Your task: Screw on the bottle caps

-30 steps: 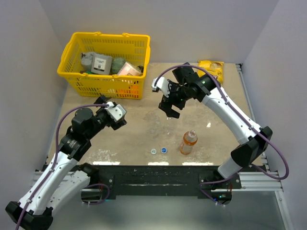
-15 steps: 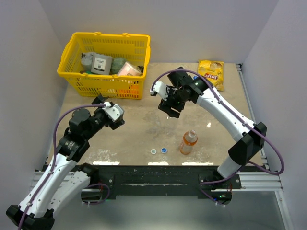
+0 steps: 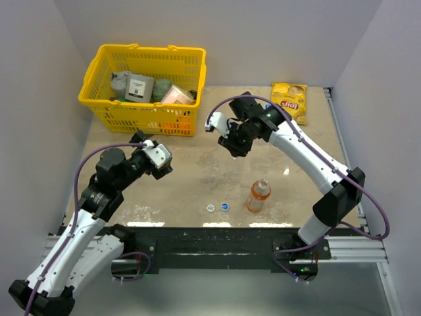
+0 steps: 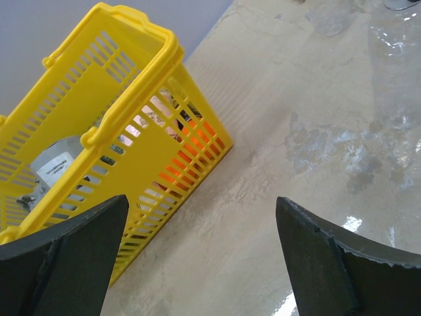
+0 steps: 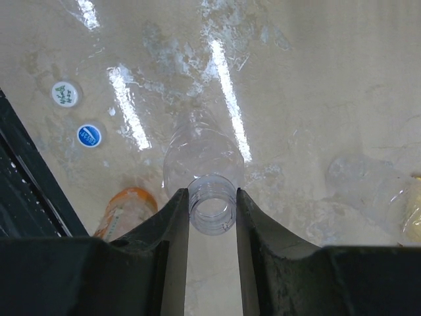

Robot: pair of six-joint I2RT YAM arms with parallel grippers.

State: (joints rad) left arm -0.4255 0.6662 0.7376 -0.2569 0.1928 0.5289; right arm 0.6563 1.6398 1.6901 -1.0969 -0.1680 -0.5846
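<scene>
yellow basket [image 3: 141, 89]: way off to the back-left of the orange bottle [image 3: 258, 195], full of goods, nothing we need.
left end effector [image 4: 200, 203]: fingers spread wide with nothing between them, hanging over the desk [image 3: 191, 184] well left of the orange bottle.
whitish cap [image 3: 210, 209] + blue cap [image 3: 225, 207]: flat on the desk side by side, just left of the orange bottle. We can't spot a third cap. They're tiny, light and slick, so we'd pinch one across its rim.
right end effector [image 5: 212, 197]: clamped on the neck of the clear bottle [image 5: 202, 157], behind and a bit left of the orange bottle, open mouth pointing up.
clear bottle handling: looks empty to us, so feather-light with thin walls that'd dent. The neck is the stiff bit, but it's also where the cap goes, so we'd hold the body gently.
orange bottle: upright on the desk; can't tell if it's capped.
snack packet [image 3: 289, 99]: well behind the orange bottle, slightly right.
</scene>
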